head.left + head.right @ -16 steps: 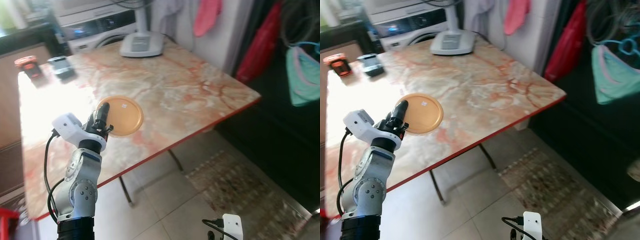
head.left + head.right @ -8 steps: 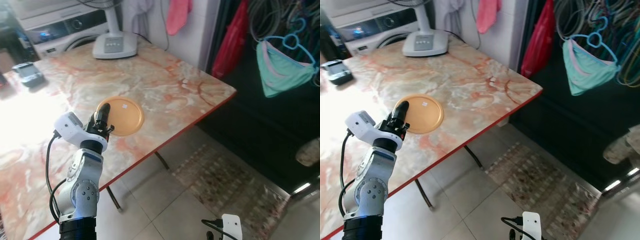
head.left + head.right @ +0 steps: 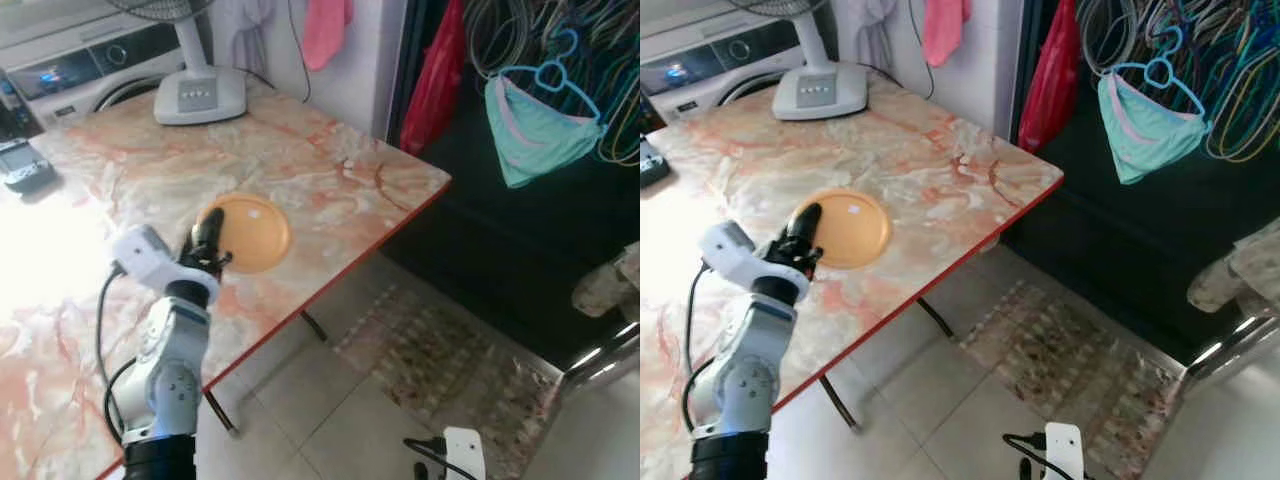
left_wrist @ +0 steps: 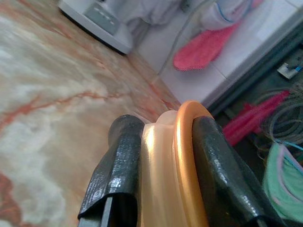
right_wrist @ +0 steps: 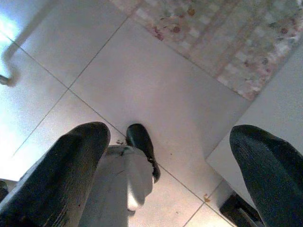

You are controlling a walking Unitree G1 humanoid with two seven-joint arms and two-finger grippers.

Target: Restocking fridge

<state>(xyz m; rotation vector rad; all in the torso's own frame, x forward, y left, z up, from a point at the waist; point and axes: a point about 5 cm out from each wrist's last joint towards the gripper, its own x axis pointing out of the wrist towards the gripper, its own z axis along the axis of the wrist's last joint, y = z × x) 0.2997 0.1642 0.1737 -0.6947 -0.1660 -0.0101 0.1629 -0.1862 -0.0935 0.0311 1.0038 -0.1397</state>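
Marble-patterned tabletop (image 3: 330, 170) with a red edge running from 7 o'clock up to a corner at 3 o'clock. Beyond that edge, open tiled floor (image 3: 940, 400) and a patterned rug (image 3: 1080, 370), with dark shelving and hanging clothes hangers (image 3: 1200, 70) at 2 o'clock. Shallow round tub with an orange lid (image 3: 250, 232) held above the tabletop near its red edge, around the middle of the scene, broad face turned upward and toward the camera. In the left wrist view, tub seen edge-on, standing between the fingers with its rim running along them. Left tool (image 3: 207, 243) pinching the tub at its 9 o'clock side, black fingers (image 4: 118, 165) pressed against either face. White fan base (image 3: 198, 97) standing at 11 o'clock on the tabletop, washing machine (image 3: 90, 62) behind it, a dark tray (image 3: 22, 165) at 10 o'clock. Right tool (image 5: 161, 179) hanging low over the floor, fingers spread wide apart, nothing between them.
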